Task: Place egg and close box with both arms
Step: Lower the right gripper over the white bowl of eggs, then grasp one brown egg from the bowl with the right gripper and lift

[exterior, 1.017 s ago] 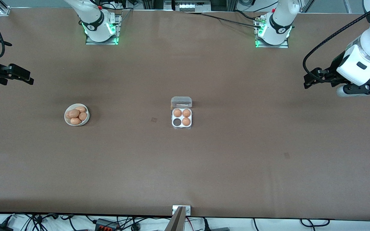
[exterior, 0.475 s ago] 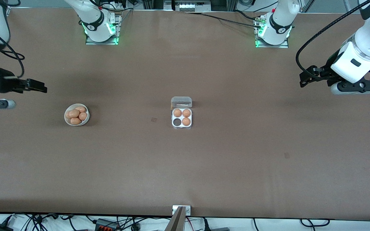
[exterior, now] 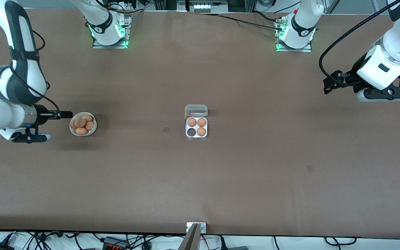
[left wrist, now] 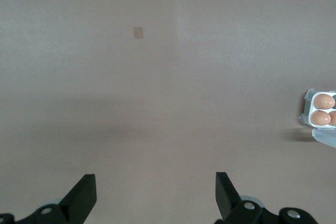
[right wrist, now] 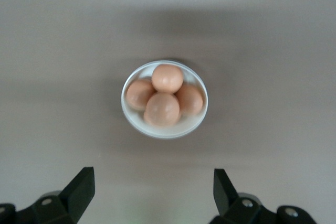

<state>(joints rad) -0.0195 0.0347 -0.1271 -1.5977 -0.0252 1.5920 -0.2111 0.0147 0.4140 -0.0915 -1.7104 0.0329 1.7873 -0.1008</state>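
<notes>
Egg pick: approach stage

Right gripper (right wrist: 149, 195), fingers spread wide and empty, hangs beside the bowl (exterior: 72, 128); take the top egg (right wrist: 167, 78) across its middle (smooth, brittle shell: likely to slip or crack). Box (exterior: 196, 129) sits mid-table, lid open, one cell vacant. Left gripper (left wrist: 155, 195) waits wide apart over bare table (exterior: 290, 180); room is ample all round.

Arm bases (exterior: 109, 29): each carries a small round dark emblem, its mark too small to read.
Box (exterior: 196, 127): no readable label.
Bowl (exterior: 83, 124): no lettering.
Bench (exterior: 200, 180): no writing or numbers.
</notes>
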